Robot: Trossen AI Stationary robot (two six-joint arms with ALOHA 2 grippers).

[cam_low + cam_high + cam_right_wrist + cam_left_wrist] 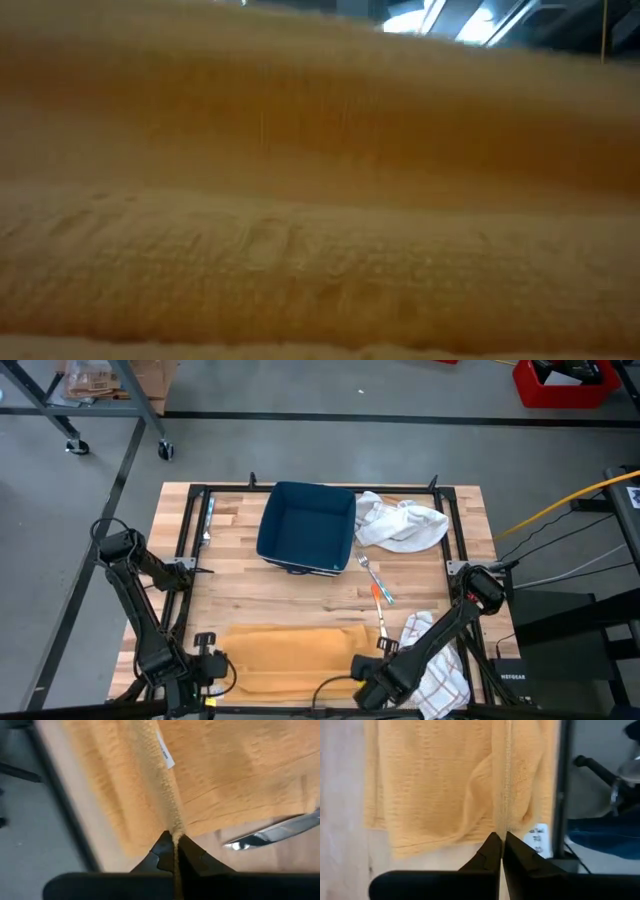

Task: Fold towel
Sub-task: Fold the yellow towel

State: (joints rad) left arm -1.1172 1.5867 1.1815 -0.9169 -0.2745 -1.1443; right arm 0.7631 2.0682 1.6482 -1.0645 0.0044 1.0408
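Observation:
An orange-yellow towel (pixel 290 655) lies spread along the table's near edge and fills the low view (pixel 320 200). My left gripper (pixel 215 675) stands at the towel's left near end, shut on its hem. My right gripper (pixel 365 675) stands at the towel's right near end, also shut on the hem. Both point steeply down. My left gripper pinches the towel's hemmed edge (pixel 506 822) between its two fingers, coming from above and slanting down. The hem runs straight away from the fingertips, and the rest of the cloth lies on the table with a soft wrinkle (pixel 472 795) beside the hold. My right gripper pinches the towel's hemmed edge (pixel 172 822) between its two fingers from above, pointing down. The edge stands up as a ridge leading away from the fingertips; the cloth on either side of it slopes down to the table.
A dark blue tray (pixel 307 525) stands at the far middle, with a white cloth (pixel 400 525) to its right. A fork and an orange-handled utensil (pixel 378 588) lie right of centre, and the latter also shows in the right wrist view (pixel 272 834). A checked cloth (pixel 438 665) lies at the near right.

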